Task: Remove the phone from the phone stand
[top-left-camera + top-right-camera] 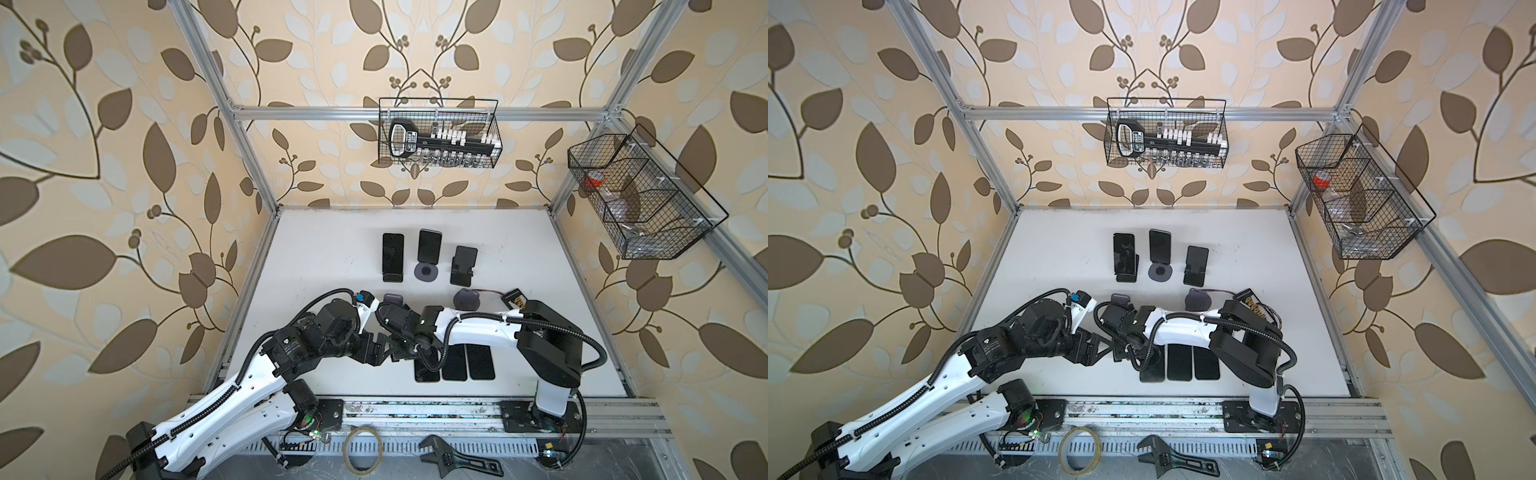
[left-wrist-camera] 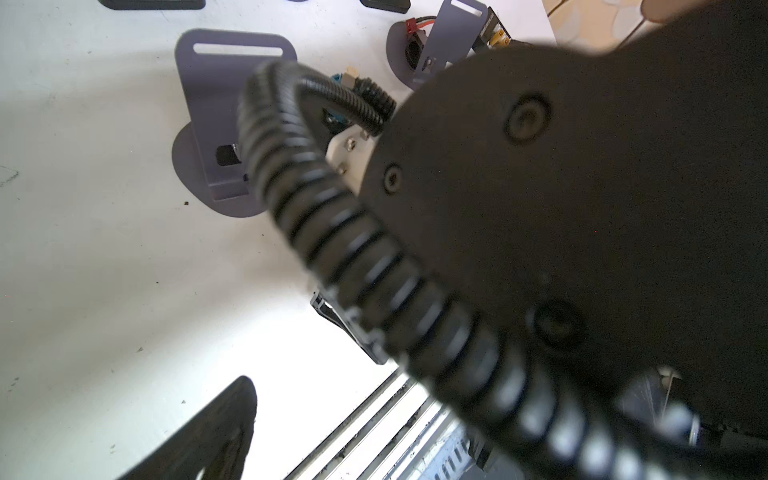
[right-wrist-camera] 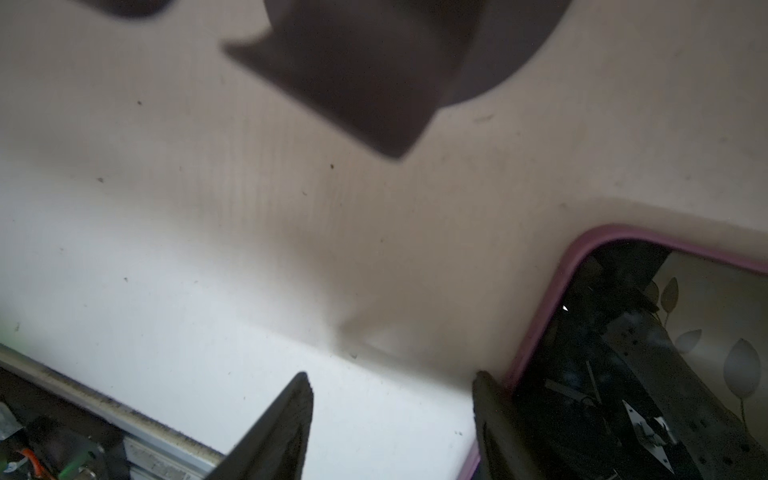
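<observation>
At the front edge of the table (image 1: pixel 332 249) both grippers are empty: the left gripper (image 1: pixel 383 348) spread wide, the right gripper (image 3: pixel 392 376) parted beside a pink-cased phone (image 3: pixel 644 365) lying flat, half hidden under the right arm (image 1: pixel 478 332). Farther back, the middle phone (image 1: pixel 430 248) of three leans on its phone stand (image 1: pixel 427 272). It looks stiff, slick and breakable, so I'd pinch its long edges.

Back wall: a wire basket (image 1: pixel 494 124) hung there, holding a black tool rack (image 1: pixel 440 143).
Right side: a second basket (image 1: pixel 665 232) held a red roll (image 1: pixel 595 179).
Front rail: a tape ring (image 1: pixel 363 432) lay near a black wrench (image 1: pixel 457 457).
</observation>
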You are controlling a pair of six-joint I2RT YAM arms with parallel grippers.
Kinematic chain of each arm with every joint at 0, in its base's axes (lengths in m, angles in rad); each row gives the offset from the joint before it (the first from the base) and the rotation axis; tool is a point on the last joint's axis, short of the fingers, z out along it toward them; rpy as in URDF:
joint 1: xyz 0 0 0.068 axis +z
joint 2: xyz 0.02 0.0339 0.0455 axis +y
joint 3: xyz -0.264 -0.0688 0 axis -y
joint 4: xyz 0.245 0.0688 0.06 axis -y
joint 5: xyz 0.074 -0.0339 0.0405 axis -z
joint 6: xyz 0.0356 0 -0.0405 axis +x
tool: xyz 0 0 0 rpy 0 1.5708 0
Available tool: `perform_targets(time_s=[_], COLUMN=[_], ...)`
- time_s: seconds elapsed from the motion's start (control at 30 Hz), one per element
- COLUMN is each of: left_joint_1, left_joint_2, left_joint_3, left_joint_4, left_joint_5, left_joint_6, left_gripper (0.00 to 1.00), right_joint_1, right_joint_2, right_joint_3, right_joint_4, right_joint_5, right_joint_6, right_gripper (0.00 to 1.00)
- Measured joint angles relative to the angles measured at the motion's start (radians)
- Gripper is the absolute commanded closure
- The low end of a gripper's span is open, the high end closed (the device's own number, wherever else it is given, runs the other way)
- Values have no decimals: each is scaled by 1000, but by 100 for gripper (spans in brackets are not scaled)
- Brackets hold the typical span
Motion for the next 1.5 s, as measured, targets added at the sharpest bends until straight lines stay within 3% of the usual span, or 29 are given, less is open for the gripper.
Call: perform_targets(time_s=[0.87, 1.5], left_joint_1=[0, 0], left_joint_2=[0, -30], left_joint_3=[0, -7], left_joint_4=[0, -6], left_joint_5=[-4, -135], left_joint_6=[0, 0], left_gripper=[6, 6], right_joint_1=[-2, -38], right_joint_2=[-25, -196], right_joint_3=[0, -8], right_joint_4=[-18, -47], right_joint_5=[29, 83], right_joint_6=[3, -6], right_gripper=[37, 37])
